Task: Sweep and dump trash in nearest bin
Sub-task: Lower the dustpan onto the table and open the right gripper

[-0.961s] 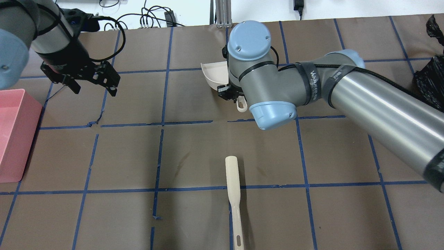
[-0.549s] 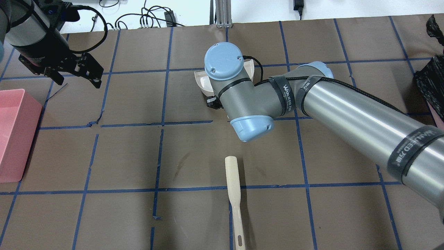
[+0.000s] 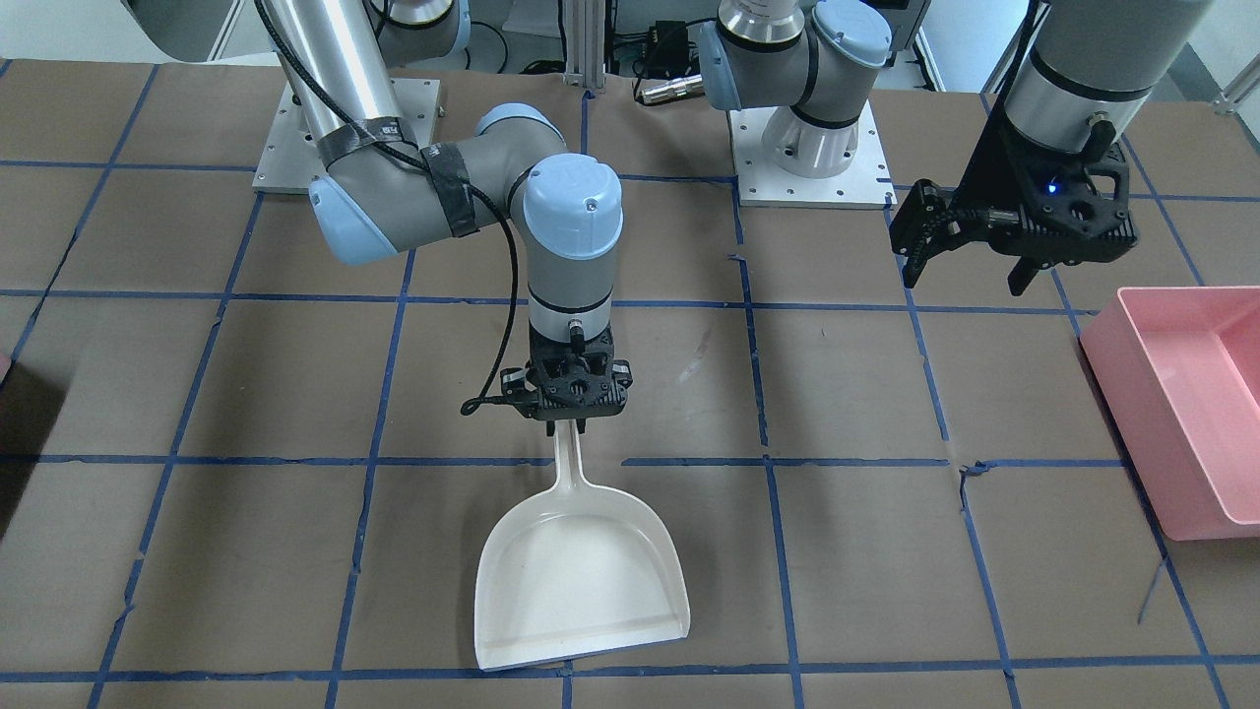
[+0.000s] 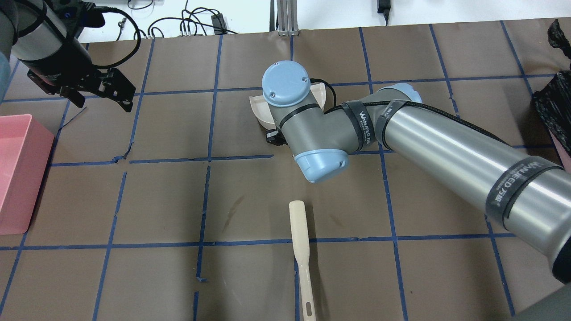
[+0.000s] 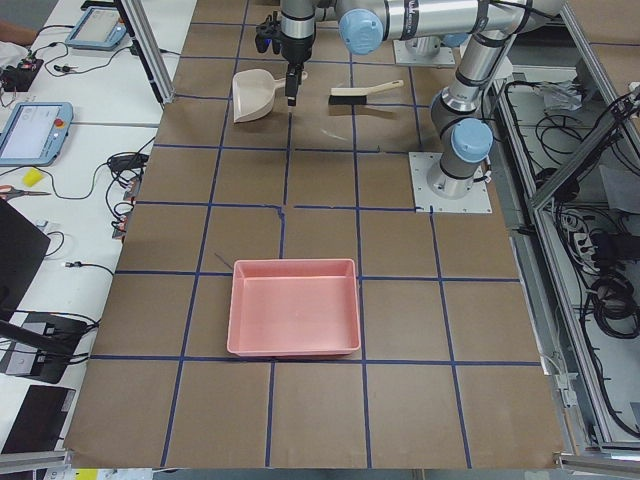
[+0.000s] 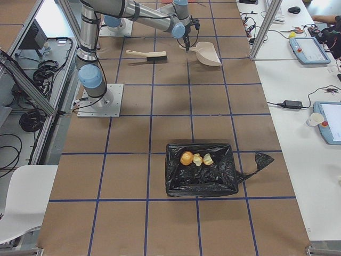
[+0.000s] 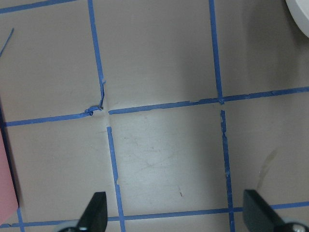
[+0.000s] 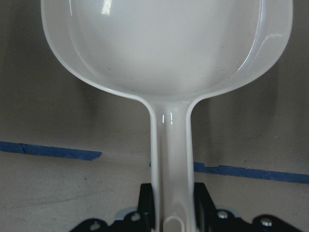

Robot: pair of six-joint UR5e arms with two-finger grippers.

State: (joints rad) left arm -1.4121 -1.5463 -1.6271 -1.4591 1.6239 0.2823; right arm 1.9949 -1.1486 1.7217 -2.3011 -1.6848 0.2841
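Note:
The trash lies in the black-bag-lined bin [image 6: 201, 173]: a tan-orange lump [image 6: 186, 158] and two pale chunks [image 6: 197, 159] [image 6: 208, 159]. My right gripper [image 3: 571, 421] is shut on the handle of the white dustpan [image 3: 581, 581]. The pan is empty and lies level, low over the paper, mouth away from my base. The right wrist view shows the handle between the fingers [image 8: 171, 212] and the pan [image 8: 169, 43]. From overhead my wrist hides most of the pan [image 4: 259, 109]. My left gripper [image 4: 103, 103] is open and empty, hovering far left; its open fingertips [image 7: 94, 212] show over bare paper.
A cream hand brush [image 4: 299, 249] lies on the paper near my base, also in the side views [image 5: 365, 92]. A pink bin [image 4: 18, 178] stands at the left end [image 3: 1181, 394]. The black bin [image 4: 553, 102] is at the far right edge. Blue tape lines grid the brown paper.
My right arm lowered the dustpan a little. My left gripper drew back to the left, still open.

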